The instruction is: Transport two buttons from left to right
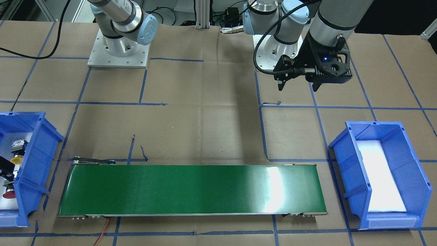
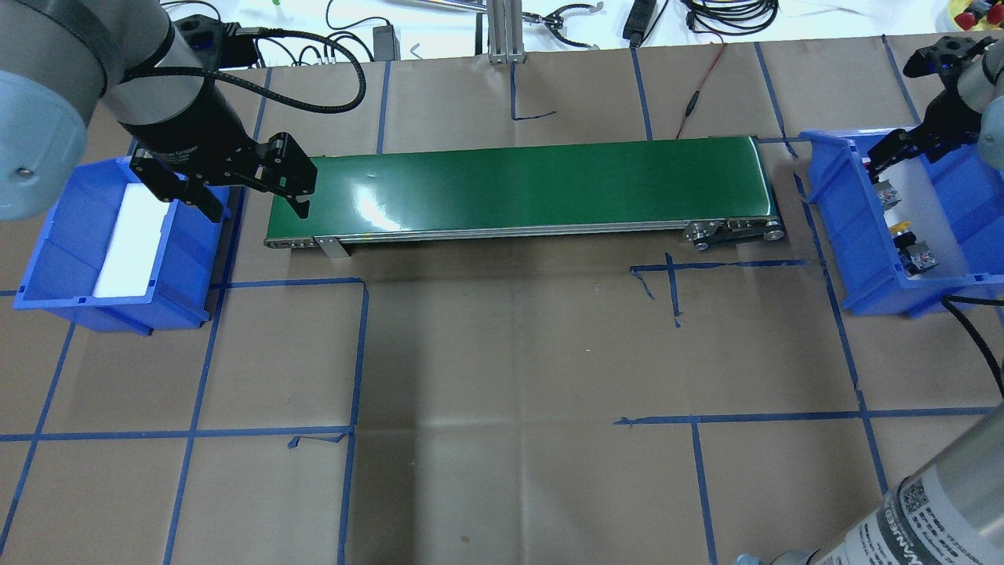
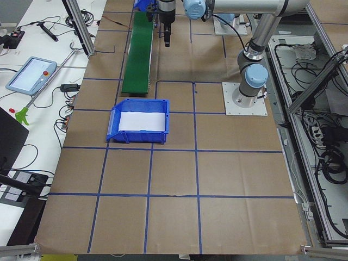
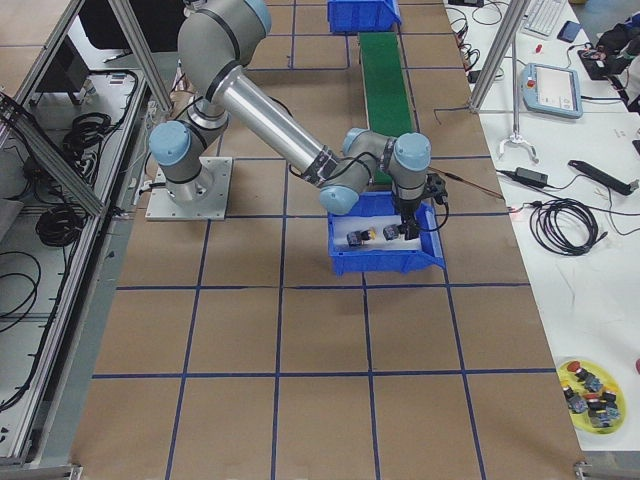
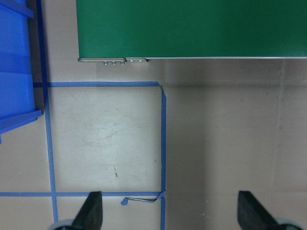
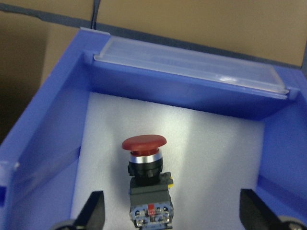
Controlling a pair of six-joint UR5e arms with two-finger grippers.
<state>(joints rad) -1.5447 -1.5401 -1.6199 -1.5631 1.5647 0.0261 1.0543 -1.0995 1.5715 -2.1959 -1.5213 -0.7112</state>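
Observation:
A red button [image 6: 144, 165] with a black barrel and grey-blue rear block lies on white foam in the blue bin [image 6: 48, 143] on my right side. My right gripper [image 6: 173, 212] is open and hangs inside this bin, its fingers on either side of the red button and apart from it. A yellow button [image 1: 16, 158] lies beside the red button [image 1: 8, 193] in the same bin [image 1: 37, 153]. My left gripper [image 2: 257, 208] is open and empty, above the table by the left end of the green conveyor belt [image 2: 518, 188].
A second blue bin [image 2: 184, 259] with a bare white foam liner sits on my left side, beside the left gripper. The belt [image 1: 191, 189] carries nothing. Blue tape lines cross the brown table. A yellow dish of spare buttons [image 4: 592, 392] lies off to the side.

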